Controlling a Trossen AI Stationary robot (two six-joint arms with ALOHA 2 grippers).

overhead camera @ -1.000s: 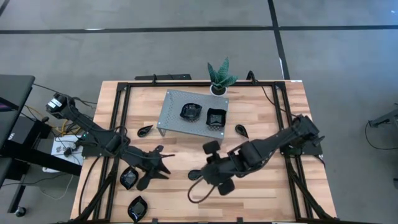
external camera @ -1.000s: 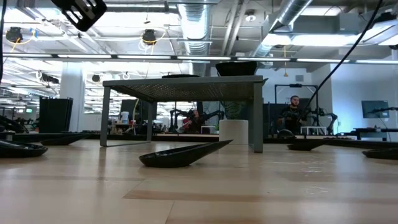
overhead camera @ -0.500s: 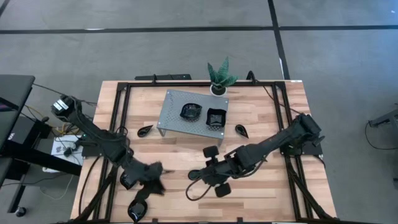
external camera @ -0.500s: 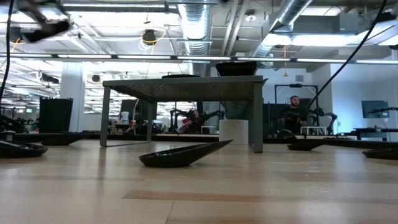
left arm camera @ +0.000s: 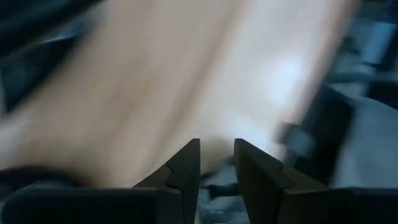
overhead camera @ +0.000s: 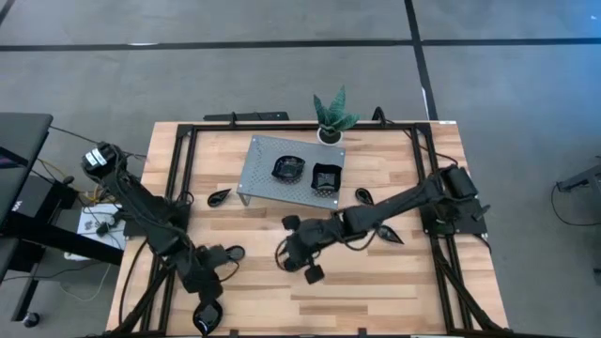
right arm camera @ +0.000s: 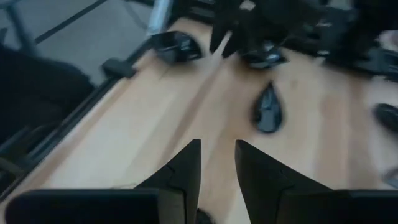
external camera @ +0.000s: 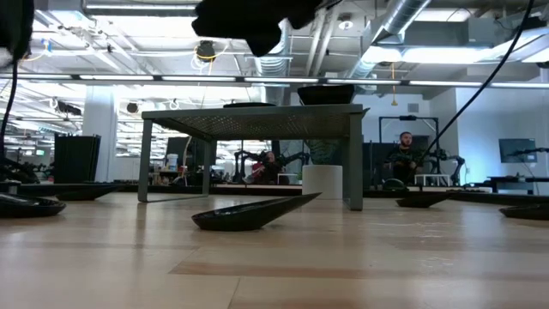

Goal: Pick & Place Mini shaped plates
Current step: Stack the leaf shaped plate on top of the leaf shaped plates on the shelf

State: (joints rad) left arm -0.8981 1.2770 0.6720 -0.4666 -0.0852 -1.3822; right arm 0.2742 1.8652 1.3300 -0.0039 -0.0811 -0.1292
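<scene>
Small glossy black mini plates lie scattered on the wooden table. Two sit on the grey perforated stand [overhead camera: 266, 161], a teardrop one [overhead camera: 220, 196] lies left of it, another [overhead camera: 364, 196] lies right of it, and one [overhead camera: 208, 314] is at the near left edge. In the low view a leaf-shaped plate [external camera: 249, 215] rests on its underside in front of the stand. My left gripper [overhead camera: 207, 280] points down over the near left, open with a narrow gap [left arm camera: 216, 155]. My right gripper [overhead camera: 283, 252] hovers mid-table, open and holding nothing [right arm camera: 217, 152]. Ahead of it lies a teardrop plate [right arm camera: 268, 112].
A potted green plant [overhead camera: 331, 115] stands at the far edge behind the stand. Black frame rails [overhead camera: 178, 188] run along the table's left and right sides. Another leaf-shaped plate [overhead camera: 390, 235] lies beside my right arm. Bare wood shows at the near right.
My left gripper has swung toward the table's near left corner, sunk and rolled about its axis. My right gripper has moved toward the table's left and come down, its dark bulk now entering the low view from above. No plate has moved.
</scene>
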